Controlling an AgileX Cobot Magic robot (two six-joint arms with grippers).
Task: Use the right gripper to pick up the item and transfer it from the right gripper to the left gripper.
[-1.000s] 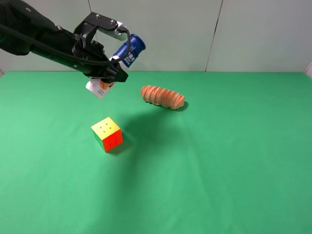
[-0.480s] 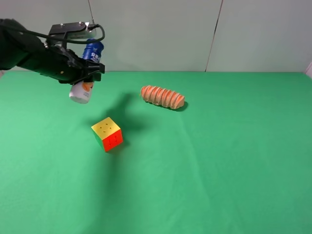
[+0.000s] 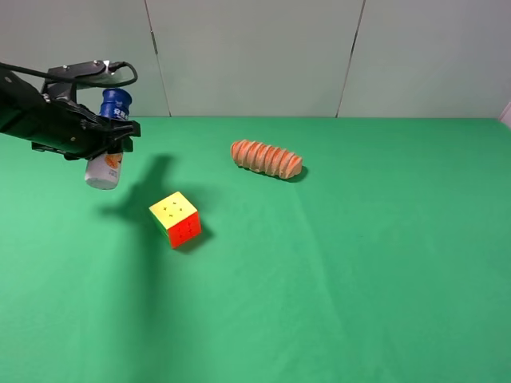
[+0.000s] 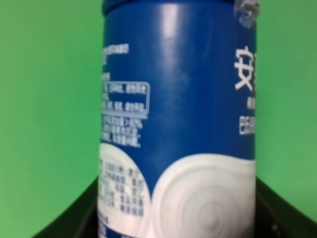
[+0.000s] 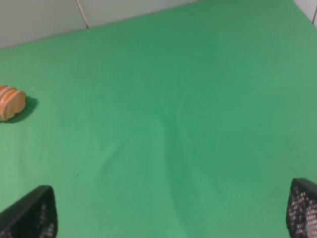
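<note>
Your left hand [image 3: 102, 144] is carrying the white bottle [image 3: 108, 148] back toward its own side, clamped around it, cap up, above the green counter [image 3: 359, 255]. Your right hand [image 5: 168, 210] is standing apart, empty, so the transfer looks done.

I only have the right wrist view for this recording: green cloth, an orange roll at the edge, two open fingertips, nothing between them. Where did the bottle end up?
Observer: The left gripper is shut on the bottle, holding it clear above the cloth at the left of the high view.
Operator: Which way up?
Observer: Roughly upright, blue cap on top, white base hanging below the fingers.
Operator: Anything near it?
Observer: A puzzle cube sits on the cloth, nearer the camera and to the right of the bottle.
</note>
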